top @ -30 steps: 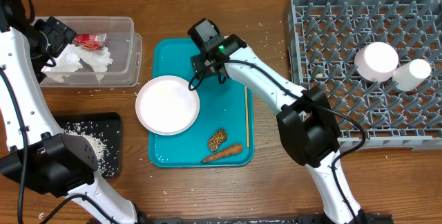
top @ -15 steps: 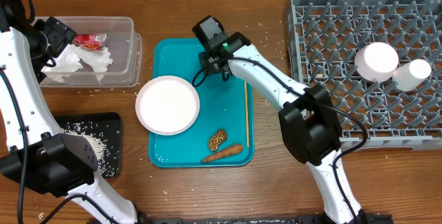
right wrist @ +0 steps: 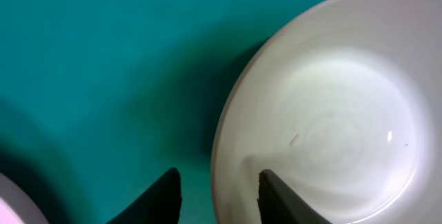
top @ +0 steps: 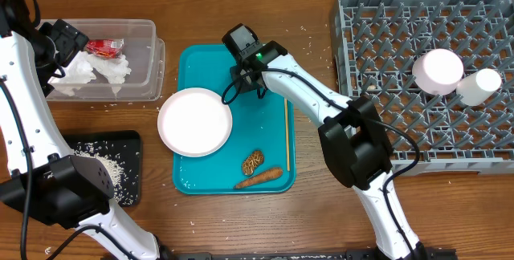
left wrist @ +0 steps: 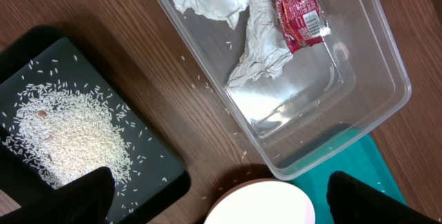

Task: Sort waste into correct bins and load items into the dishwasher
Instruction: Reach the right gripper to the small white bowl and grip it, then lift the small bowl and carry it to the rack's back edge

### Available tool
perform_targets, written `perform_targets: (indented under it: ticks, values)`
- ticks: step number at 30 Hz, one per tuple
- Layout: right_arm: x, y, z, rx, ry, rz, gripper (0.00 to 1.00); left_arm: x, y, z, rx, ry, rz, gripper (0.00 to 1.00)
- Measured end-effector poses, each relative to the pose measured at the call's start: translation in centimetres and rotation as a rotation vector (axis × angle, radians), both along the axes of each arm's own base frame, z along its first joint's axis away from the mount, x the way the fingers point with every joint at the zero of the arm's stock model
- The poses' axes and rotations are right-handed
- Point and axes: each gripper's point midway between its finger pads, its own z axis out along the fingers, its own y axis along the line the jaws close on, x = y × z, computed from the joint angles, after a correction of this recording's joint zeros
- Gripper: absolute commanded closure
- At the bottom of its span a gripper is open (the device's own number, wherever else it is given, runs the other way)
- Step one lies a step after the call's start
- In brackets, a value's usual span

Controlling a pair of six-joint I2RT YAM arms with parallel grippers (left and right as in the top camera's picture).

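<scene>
A white plate (top: 194,122) lies mostly on the teal tray (top: 273,107), with its left edge slightly past the tray. My right gripper (top: 238,83) is low over the rim of a white bowl on the tray. In the right wrist view the gripper (right wrist: 217,179) is open, with the rim of the bowl (right wrist: 324,134) between its two fingers. My left gripper (top: 66,45) hangs above the clear bin (top: 148,55). In the left wrist view it (left wrist: 221,203) is open wide and empty, high above the bin.
The clear bin (left wrist: 359,79) holds crumpled tissue (left wrist: 259,51) and a red wrapper (left wrist: 297,13). A black tray of rice (top: 108,168) sits front left. The teal tray carries a chopstick (top: 287,136) and food scraps (top: 255,172). The grey dish rack (top: 385,67) holds a bowl (top: 438,70) and a cup (top: 479,86).
My right gripper has shifted slightly back and forth near the plate's upper right rim. The plate and the left arm have not moved.
</scene>
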Motion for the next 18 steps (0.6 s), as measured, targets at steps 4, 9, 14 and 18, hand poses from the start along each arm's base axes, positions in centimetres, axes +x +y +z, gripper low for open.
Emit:
perform_targets:
  ticks: [4,9,14,18]
  values:
    - [-0.5,-0.3,-0.2,-0.014,0.023,0.003,0.85,0.0,0.0,0.0,0.000,0.000,0.000,0.00]
    - [-0.4,-0.2,1.5,-0.018,0.037,0.000,0.94,0.0,0.0,0.0,0.000,0.000,0.000,0.00]
    - [0.9,0.4,6.8,0.026,-0.017,-0.008,0.96,0.0,0.0,0.0,0.000,0.000,0.000,0.00]
    - [2.1,-0.7,12.1,0.074,-0.069,-0.055,0.96,0.0,0.0,0.0,0.000,0.000,0.000,0.00]
